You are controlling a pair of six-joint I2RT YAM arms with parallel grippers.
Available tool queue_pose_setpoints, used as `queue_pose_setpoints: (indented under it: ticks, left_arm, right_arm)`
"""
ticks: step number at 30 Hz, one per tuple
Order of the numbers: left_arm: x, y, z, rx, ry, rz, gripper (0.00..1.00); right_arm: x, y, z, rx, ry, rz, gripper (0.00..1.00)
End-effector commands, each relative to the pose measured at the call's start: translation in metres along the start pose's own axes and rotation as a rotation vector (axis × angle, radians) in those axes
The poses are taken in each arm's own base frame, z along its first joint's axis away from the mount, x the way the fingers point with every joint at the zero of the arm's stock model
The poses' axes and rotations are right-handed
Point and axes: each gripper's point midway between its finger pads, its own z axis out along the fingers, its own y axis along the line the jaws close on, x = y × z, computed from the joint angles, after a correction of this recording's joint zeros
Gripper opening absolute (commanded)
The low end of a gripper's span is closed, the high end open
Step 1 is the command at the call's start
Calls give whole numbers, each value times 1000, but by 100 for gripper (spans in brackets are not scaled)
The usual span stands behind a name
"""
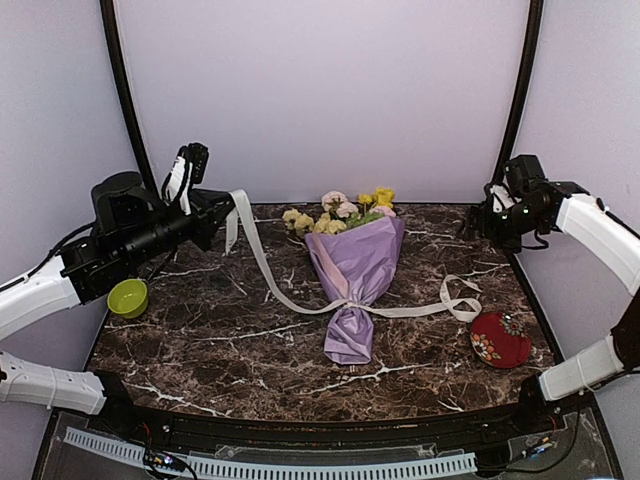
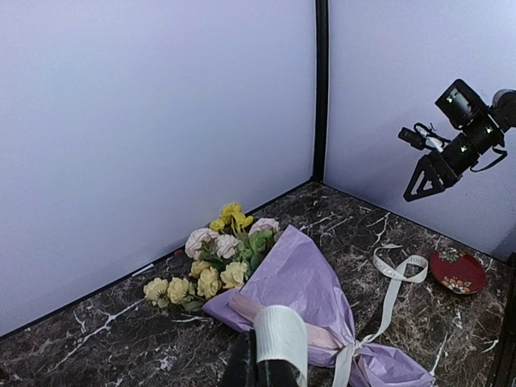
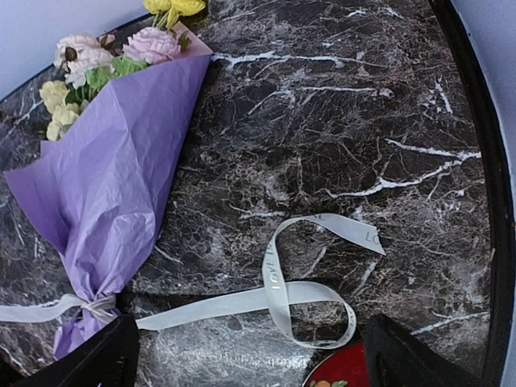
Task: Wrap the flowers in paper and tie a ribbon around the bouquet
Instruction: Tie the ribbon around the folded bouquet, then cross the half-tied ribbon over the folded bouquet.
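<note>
The bouquet lies on the marble table: lilac paper (image 1: pixel 355 265) is wrapped as a cone round the flowers (image 1: pixel 340 212), whose yellow and pink blooms point to the back wall. The cream ribbon (image 1: pixel 265 265) is knotted round the cone's narrow neck. Its left end rises to my left gripper (image 1: pixel 222 208), which is shut on it, raised at the back left. In the left wrist view the ribbon (image 2: pixel 282 339) curls over the fingers. The right end of the ribbon (image 3: pixel 274 282) lies looped on the table. My right gripper (image 1: pixel 478 222) hangs open and empty above the back right corner.
A green bowl (image 1: pixel 128 297) sits at the table's left edge. A red patterned dish (image 1: pixel 500 339) lies at the front right, next to the ribbon's loop. Pale walls and black posts close in the table at the back and sides.
</note>
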Motion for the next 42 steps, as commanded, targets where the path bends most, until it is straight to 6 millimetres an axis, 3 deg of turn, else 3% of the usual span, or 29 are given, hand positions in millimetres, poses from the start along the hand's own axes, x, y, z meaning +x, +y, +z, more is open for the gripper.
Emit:
queue_pose_setpoints:
  ticks: [1,4,6,8,10,13,18,25,32,38,42]
  left_arm:
    - [-55,-7,-10,40,-143,40,0]
    - [-74,-18,-11,104,-197,52,0]
    - [-86,-24,-11,143,-231,57,0]
    - [-95,-29,-9,171,-256,61,0]
    - [-101,-31,-7,185,-271,64,0]
    - [-106,-35,-3,202,-278,67,0]
    - [-111,-39,-1,223,-287,73,0]
    - [-113,-39,4,223,-293,85,0]
    - [-112,-37,6,207,-282,95,0]
    - [-95,-16,16,86,-210,78,0]
    - [-74,6,28,-30,-112,66,0]
  right_arm:
    - [-1,32,-8,8,-26,-181,100]
    - [25,124,-11,-249,-4,-445,100]
    - [61,192,-15,-433,9,-647,100]
    - [98,243,-17,-556,13,-821,100]
    - [122,276,-8,-615,4,-926,99]
    - [128,306,8,-670,-17,-944,94]
    - [118,320,41,-636,-76,-910,82]
    - [134,323,75,-643,-15,-845,55]
    - [135,323,79,-641,-16,-824,1]
    - [139,319,73,-657,-1,-841,0]
    - [143,319,57,-714,0,-873,0]
